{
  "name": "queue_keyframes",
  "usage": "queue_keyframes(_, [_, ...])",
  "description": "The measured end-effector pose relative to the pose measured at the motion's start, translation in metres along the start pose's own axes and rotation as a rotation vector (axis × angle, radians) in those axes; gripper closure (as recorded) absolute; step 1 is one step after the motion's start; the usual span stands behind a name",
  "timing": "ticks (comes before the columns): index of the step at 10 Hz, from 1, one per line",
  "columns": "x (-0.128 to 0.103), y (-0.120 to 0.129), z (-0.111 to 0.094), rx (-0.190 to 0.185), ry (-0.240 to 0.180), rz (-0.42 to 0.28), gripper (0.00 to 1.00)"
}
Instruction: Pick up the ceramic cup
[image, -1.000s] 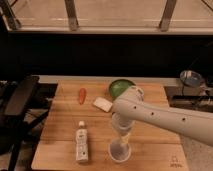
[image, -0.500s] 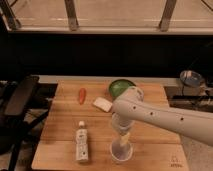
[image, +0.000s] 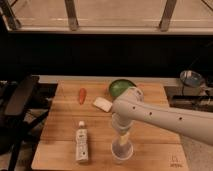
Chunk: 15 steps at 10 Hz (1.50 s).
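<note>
Near the front edge of the wooden board (image: 60, 125), centre-right, sits the ceramic cup (image: 120, 156), upright and pale-walled. My gripper (image: 123, 141) hangs straight down over it, its tip at or inside the rim; it is partly open, but I cannot tell whether it touches the cup. White arm (image: 165, 117) reaches in from the right. Left of the cup, a small bottle (image: 81, 143) lies on its side. Farther back: orange carrot (image: 82, 95), white block (image: 102, 104), and green bowl (image: 119, 87), partly behind the arm.
</note>
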Motion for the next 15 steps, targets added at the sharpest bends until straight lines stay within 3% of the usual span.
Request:
queue_keyframes(3, [-0.004,0.006,0.009,-0.020,-0.021,-0.011,0.35])
queue_keyframes(5, [-0.009,0.017,0.034,-0.066,-0.052,-0.019,0.35])
queue_keyframes(7, [-0.007,0.025,0.049,-0.087,-0.062,-0.010,0.35])
queue_keyframes(9, [-0.009,0.016,0.045,-0.068,-0.064,-0.010,0.42])
queue_keyframes(11, [-0.011,0.014,0.033,-0.067,-0.072,-0.009,0.58])
queue_keyframes(15, [-0.012,0.009,0.029,-0.061,-0.077,-0.009,0.61])
